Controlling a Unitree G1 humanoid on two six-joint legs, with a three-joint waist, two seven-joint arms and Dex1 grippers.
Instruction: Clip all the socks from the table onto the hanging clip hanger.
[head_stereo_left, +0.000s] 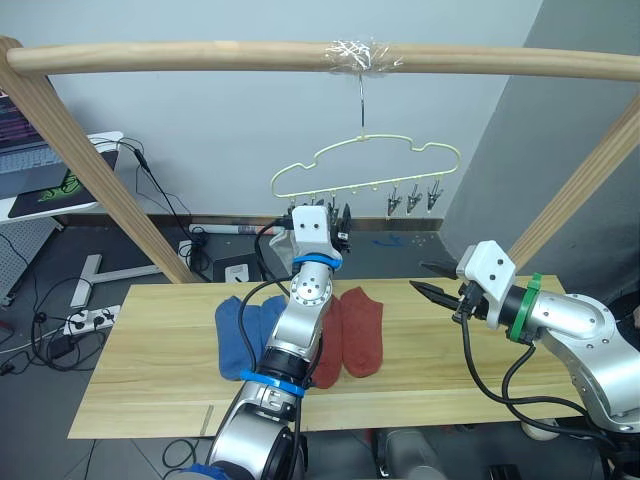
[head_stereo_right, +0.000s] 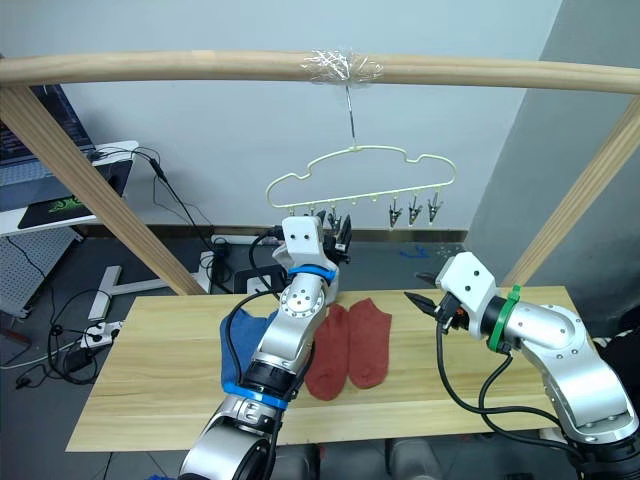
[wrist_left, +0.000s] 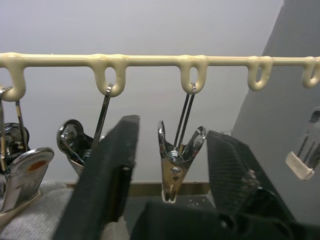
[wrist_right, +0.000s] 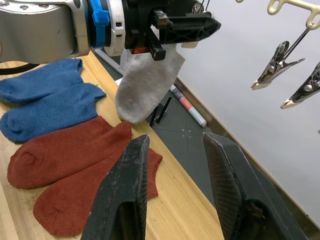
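Grey sock (wrist_right: 146, 82) on clip hanger (head_stereo_left: 370, 165)

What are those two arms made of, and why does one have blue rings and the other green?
Both arms are silver metal tubes with rounded joints. The left arm carries bright blue rings at its joints, the right arm a green one at the wrist, perhaps to tell them apart. Each ends in a white block and a gripper of two black fingers: left gripper, right gripper. Black cables loop outside both.

the wooden table (head_stereo_left: 150, 350) carries two blue socks (head_stereo_left: 236, 335), and two rust red socks (head_stereo_left: 360, 330) just beside the blue pair.
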